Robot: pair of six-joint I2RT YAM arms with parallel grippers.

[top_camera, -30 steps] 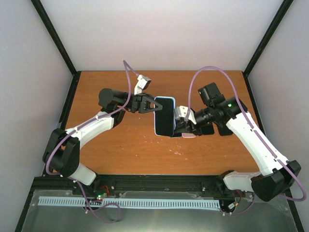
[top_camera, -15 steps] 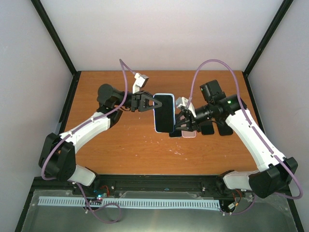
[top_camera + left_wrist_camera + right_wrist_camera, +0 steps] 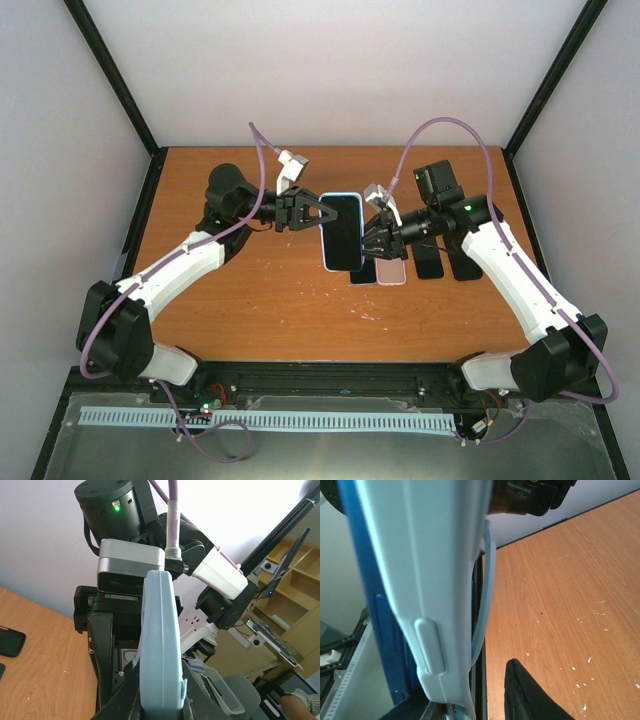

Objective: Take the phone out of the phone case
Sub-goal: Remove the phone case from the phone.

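My left arm is holding the phone [image 3: 341, 231] in its pale blue phone case [image 3: 159, 645] above the table [image 3: 250, 300]. My left pincer [image 3: 318, 213] pinches the case's left edge, and my right pincer [image 3: 372, 243] is closing on its right edge. Four other phones [image 3: 430, 262] lie flat below and to the right.

The phone [image 3: 342, 230], dark screen up, sits in its pale blue phone case [image 3: 159, 650], held above the bench just toward 12 o'clock of centre. The phone case's long sides run roughly 12 to 6 o'clock.
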